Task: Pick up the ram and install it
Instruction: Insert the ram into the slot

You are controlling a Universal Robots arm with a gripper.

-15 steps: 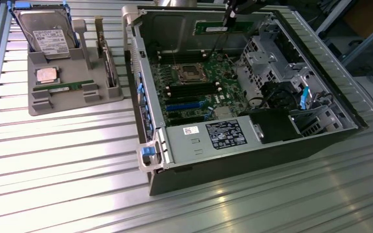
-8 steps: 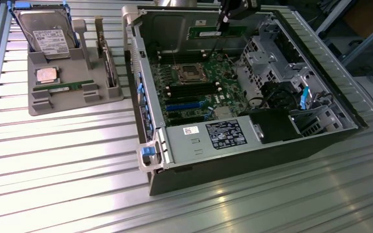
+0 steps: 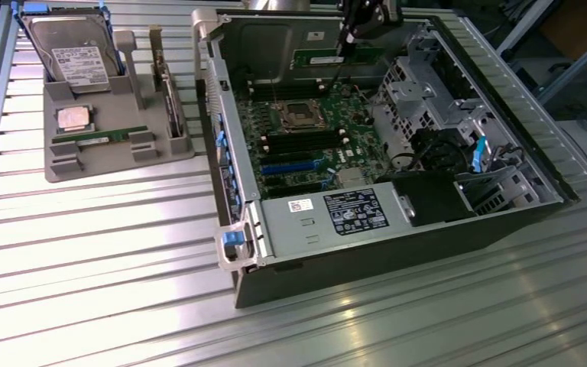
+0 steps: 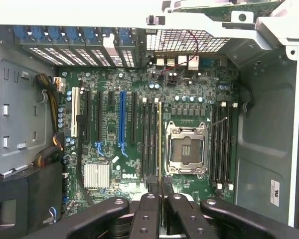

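My gripper [image 3: 348, 37] hangs over the far end of the open computer case [image 3: 273, 245], shut on a ram [image 3: 336, 70]. In the wrist view the ram [image 4: 160, 144] appears edge-on as a thin strip running out from between my closed fingers [image 4: 148, 206]. It is lined up along the black memory slots [image 4: 150, 139] beside the empty processor socket [image 4: 186, 149], and still sits above the motherboard [image 3: 304, 164]. The second ram [image 3: 98, 138] lies flat in the grey tray [image 3: 120, 162] at the exterior view's left.
The tray also holds a hard drive [image 3: 73, 55], a square silver processor chip [image 3: 74, 118] and an upright expansion card [image 3: 174, 99]. Inside the case are a power supply [image 3: 335, 218], drive cages [image 3: 426, 84] and cables. The case walls rise around the board.
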